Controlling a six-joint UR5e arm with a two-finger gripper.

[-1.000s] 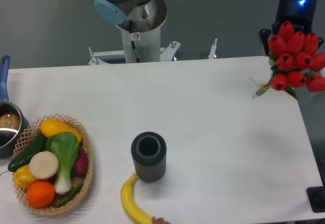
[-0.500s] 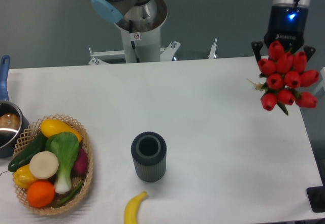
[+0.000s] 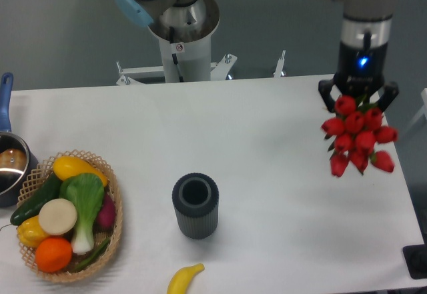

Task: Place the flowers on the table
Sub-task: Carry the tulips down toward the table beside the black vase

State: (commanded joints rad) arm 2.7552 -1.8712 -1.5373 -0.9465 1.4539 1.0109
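Note:
The flowers [image 3: 357, 137], a bunch of red tulip buds, hang above the right side of the white table [image 3: 267, 147], buds pointing toward the camera and down. My gripper [image 3: 358, 96] is tilted above them, its dark fingers either side of the bunch's upper end, shut on the flowers. The stems are hidden behind the buds and the gripper.
A dark ribbed cylinder vase [image 3: 195, 205] stands upright mid-table. A wicker basket [image 3: 113, 231] of vegetables and fruit sits at the front left. A pot with a blue handle [image 3: 8, 161] is at the left edge. A banana [image 3: 184, 279] lies at the front edge.
The gripper and flowers have moved left and toward the front, over the table, and the bunch has turned more vertical. The banana has slid further out of view at the front.

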